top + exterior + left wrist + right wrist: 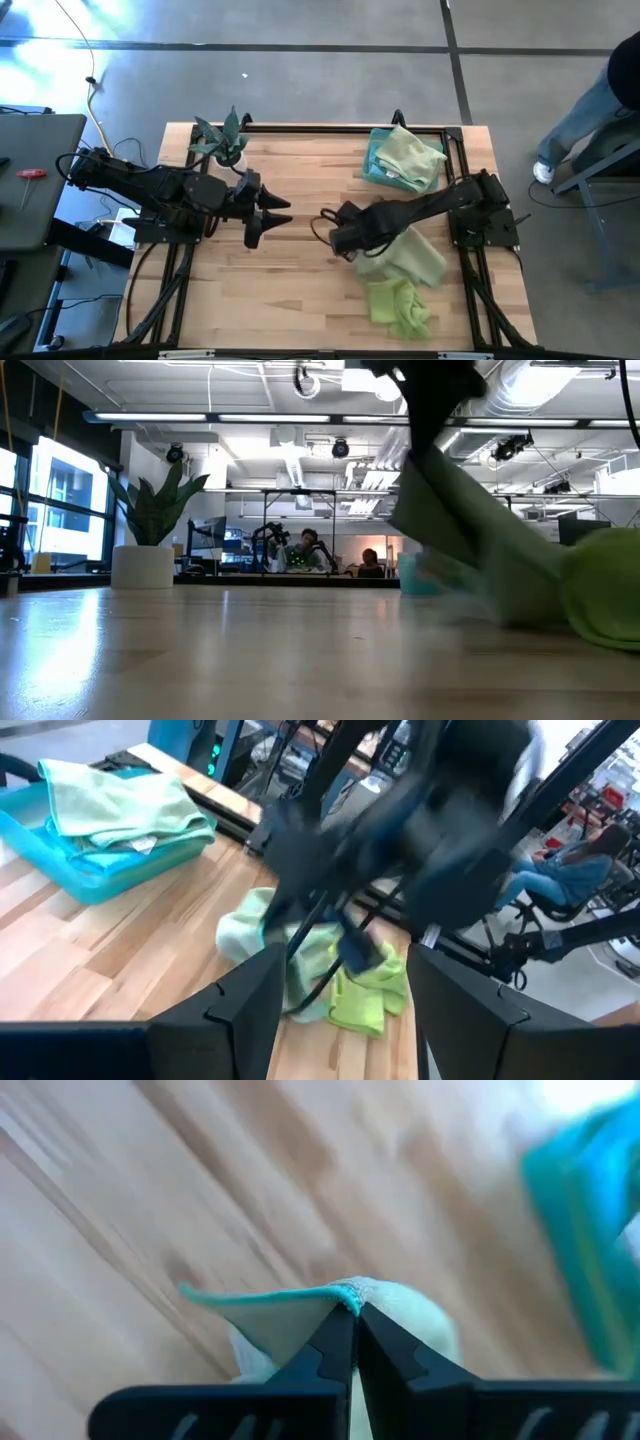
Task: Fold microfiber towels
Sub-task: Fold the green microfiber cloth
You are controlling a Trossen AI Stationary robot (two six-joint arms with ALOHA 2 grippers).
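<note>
My right gripper (332,226) is over the table's middle, shut on a pale sage green towel (412,254) that trails toward the table's right. In the low view that towel (470,530) slants down from the gripper (432,420). A lime green towel (400,305) lies crumpled on the table near the front edge, beside the sage one. More towels (410,155) lie piled in a blue bin (375,165) at the far right. My left gripper (280,212) is open and empty, left of centre, pointing at the right gripper. My right gripper pinches the sage towel's hemmed edge (345,1292) between its two fingertips (330,1342), at what looks like a corner. That end is lifted clear. The rest (500,580) slopes down slack, and its lower part lies on the table by the lime towel.
A spiky green plant in a white pot (228,140) stands at the far left of the table. A black frame runs along the table's edges (320,128). Bare wood (270,290) lies at the near left. A person's legs (590,110) show beyond the table's far right corner.
</note>
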